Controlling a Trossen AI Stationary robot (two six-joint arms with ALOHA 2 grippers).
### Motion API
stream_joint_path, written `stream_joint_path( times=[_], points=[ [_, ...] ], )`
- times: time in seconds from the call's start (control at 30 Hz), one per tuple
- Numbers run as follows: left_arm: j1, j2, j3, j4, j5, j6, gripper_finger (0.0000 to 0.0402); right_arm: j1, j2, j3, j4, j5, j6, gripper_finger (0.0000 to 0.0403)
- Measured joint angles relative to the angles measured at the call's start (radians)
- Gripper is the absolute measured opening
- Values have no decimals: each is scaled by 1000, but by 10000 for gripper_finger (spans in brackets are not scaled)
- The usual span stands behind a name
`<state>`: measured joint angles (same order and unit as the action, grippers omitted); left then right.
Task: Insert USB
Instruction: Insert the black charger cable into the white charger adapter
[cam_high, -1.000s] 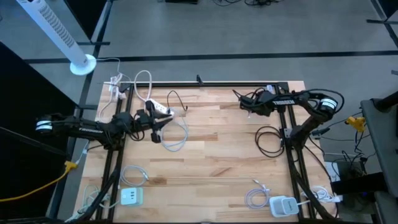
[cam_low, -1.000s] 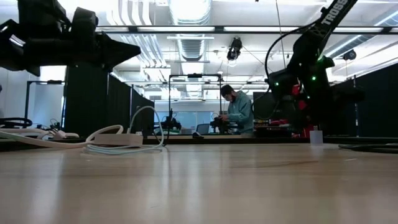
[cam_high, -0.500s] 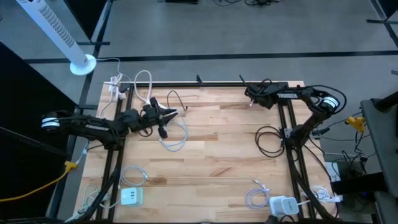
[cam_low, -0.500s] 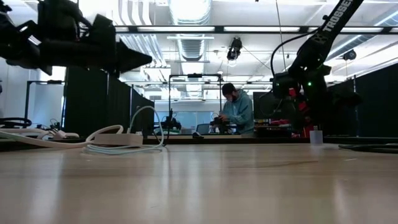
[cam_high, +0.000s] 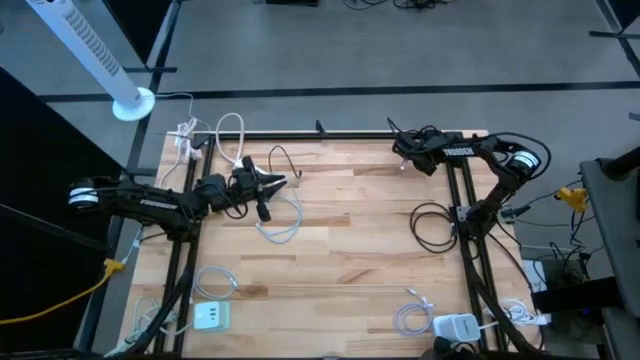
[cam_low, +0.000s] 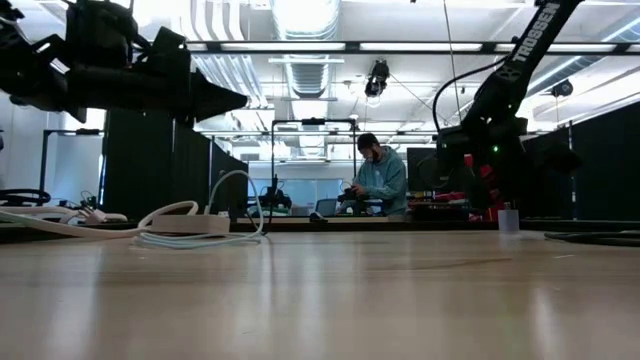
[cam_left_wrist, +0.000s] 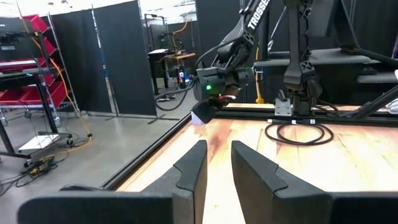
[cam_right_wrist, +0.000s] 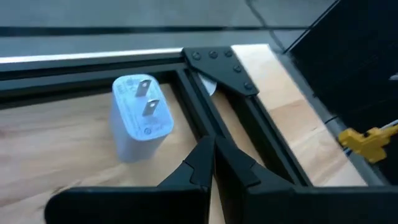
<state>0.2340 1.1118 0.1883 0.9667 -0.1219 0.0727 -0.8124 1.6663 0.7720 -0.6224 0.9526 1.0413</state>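
Status: insertion not begun. Left end effector (cam_high: 268, 182) hovering slightly parted, empty, over white USB cable (cam_high: 280, 225). Right end effector (cam_high: 400, 150) pinched together, empty, facing white charger (cam_right_wrist: 140, 124) standing at the desk's (cam_high: 340, 250) far corner.

Light source: bright ceiling strip lights (cam_low: 400, 46) in the low view, glaring white.
Bench (cam_high: 340, 230): evenly lit from above, soft faint shadows.
Backlight: the left tool (cam_low: 225, 100) shows as a dark silhouette.
Focus: bench foreground in the low view soft; white charger (cam_right_wrist: 140, 121) beside the right tool (cam_right_wrist: 214, 152) slightly blurred.
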Motion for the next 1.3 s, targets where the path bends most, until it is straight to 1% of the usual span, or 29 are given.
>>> stream_joint_path(
  times=[0.13,0.2,0.3,0.4,0.43,0.47,0.53,0.63,0.73,0.9,1.17,1.23,1.3],
  points=[
    [0,0,0,-11,0,-4,61,8,40,0,11,36,-3,0],
    [0,0,0,-18,0,-6,61,21,54,0,23,33,-43,0],
    [0,0,0,-29,0,-7,61,48,65,0,110,-10,-171,0],
    [-1,0,0,-30,1,-8,61,74,63,0,193,-64,-262,0],
    [-1,0,0,-31,0,-8,61,83,58,2,198,-91,-284,0],
    [-1,-1,0,-33,1,-8,61,93,53,3,184,-92,-290,0],
    [-1,-1,0,-44,1,-8,61,107,40,5,124,-54,-253,0],
    [-1,-1,-1,-69,1,-8,61,101,23,5,0,-32,-125,0],
    [-1,-1,-1,-73,1,6,61,78,23,4,-45,-7,-64,0],
    [-1,-1,-1,-71,0,30,61,12,26,4,-7,7,-63,0],
    [0,-1,-1,-74,0,24,61,10,53,4,88,71,-19,0],
    [-1,-1,-1,-82,0,19,61,10,62,4,119,68,-31,0],
    [-1,-1,-1,-87,0,12,61,11,69,4,173,32,-92,0]
  ],
)
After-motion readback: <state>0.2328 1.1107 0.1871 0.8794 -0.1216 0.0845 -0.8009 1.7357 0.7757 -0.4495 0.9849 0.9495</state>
